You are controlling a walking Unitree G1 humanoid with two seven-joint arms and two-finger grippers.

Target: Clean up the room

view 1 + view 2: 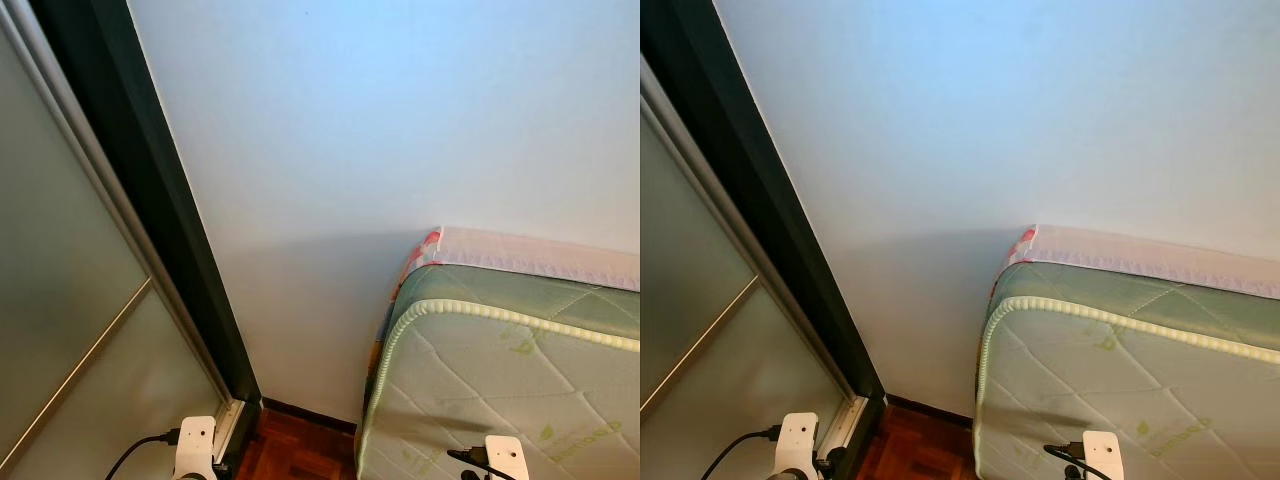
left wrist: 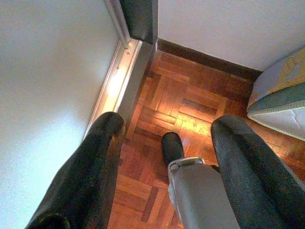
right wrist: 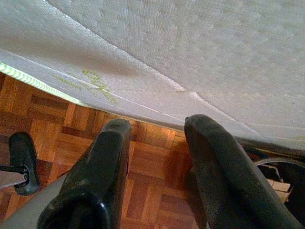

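Facing room corner: bare wall [image 1: 380, 130] ahead, sliding door [image 1: 70, 300] on my left. Mattress [image 1: 500, 370] stands on edge at my right, long axis along wall, nearest right gripper [image 3: 152, 157]. Left gripper [image 2: 164, 157] over parquet floor [image 2: 190, 105]. Both jaws released, empty.

A bare quilted mattress [image 1: 500, 390] with pale green piping and green side panels stands on the right against the white wall [image 1: 350, 150], a pink-patterned sheet [image 1: 540, 255] along its far edge, above parquet floor [image 2: 186, 105].
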